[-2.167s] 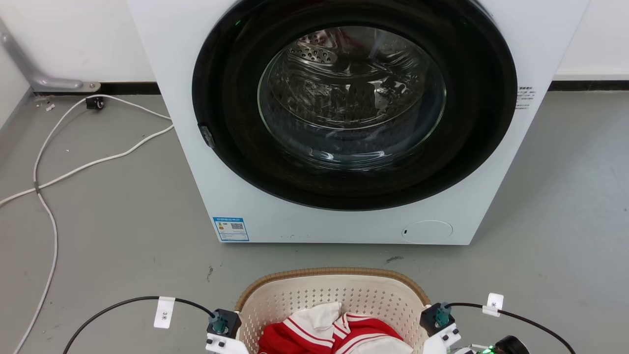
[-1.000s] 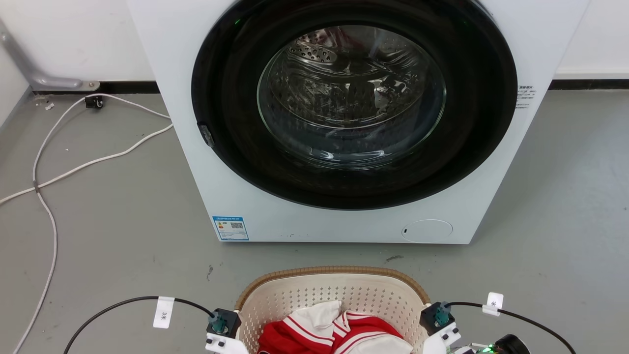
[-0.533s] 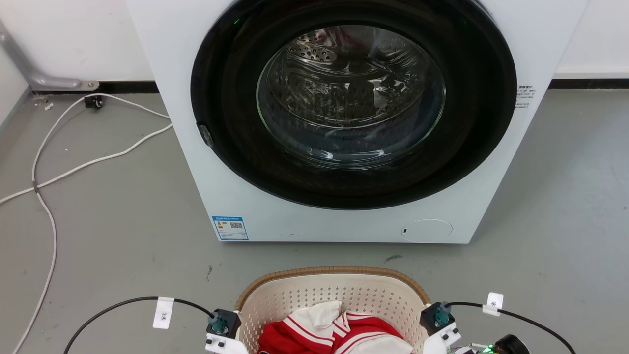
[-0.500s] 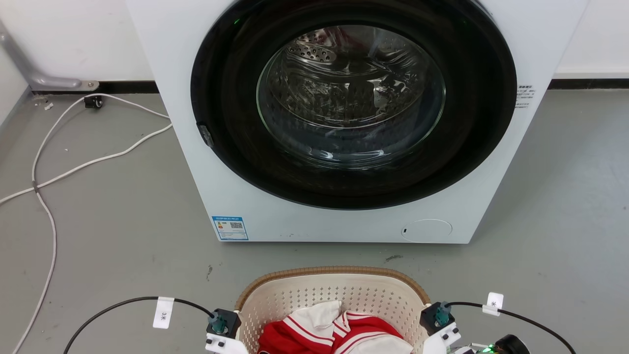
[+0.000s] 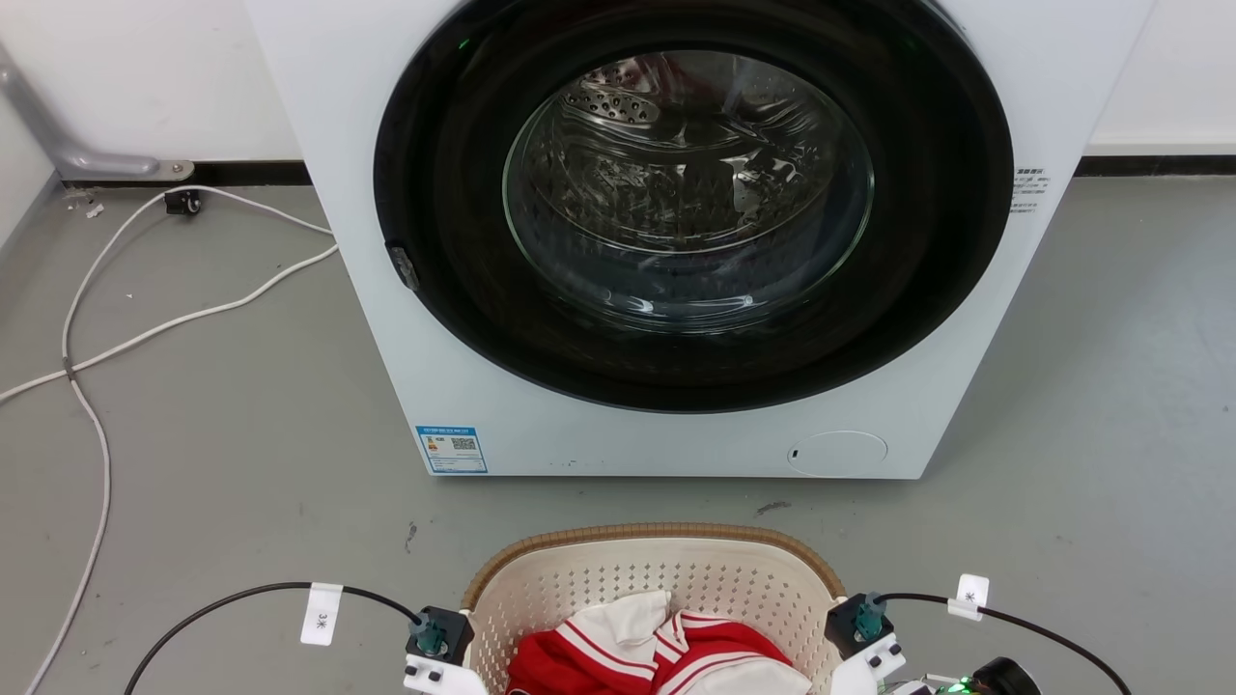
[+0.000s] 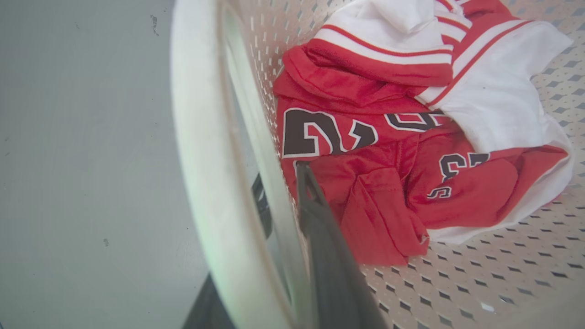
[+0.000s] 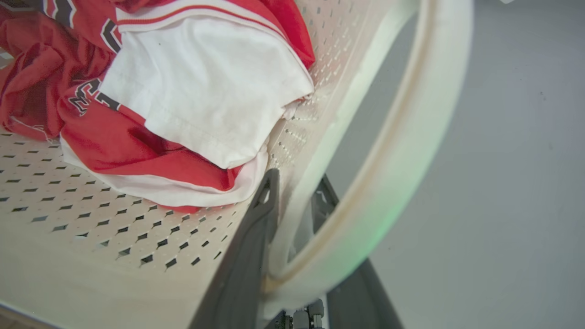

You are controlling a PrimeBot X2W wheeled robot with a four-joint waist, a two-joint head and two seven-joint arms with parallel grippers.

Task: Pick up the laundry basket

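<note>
- Washing machine (image 5: pixel 676 241): white, round dark door shut, standing on the grey floor (image 5: pixel 241 434) well beyond both sets of jaws
- Laundry basket (image 5: pixel 715 579): cream, perforated, brown rim, lying between the two grippers, with one side wall caught in each set of jaws
- Shirt (image 6: pixel 365 183): red and white, crumpled in the basket, just past the inner fingers of both grippers
- Left gripper (image 6: pixel 279 173): jaws closed on the basket's left wall, one finger inside, one outside below the handle
- Right gripper (image 7: pixel 298 176): jaws clamped on the basket's right wall the same way
- White cable (image 5: pixel 193 314): on the floor, far out beyond the left jaws
</note>
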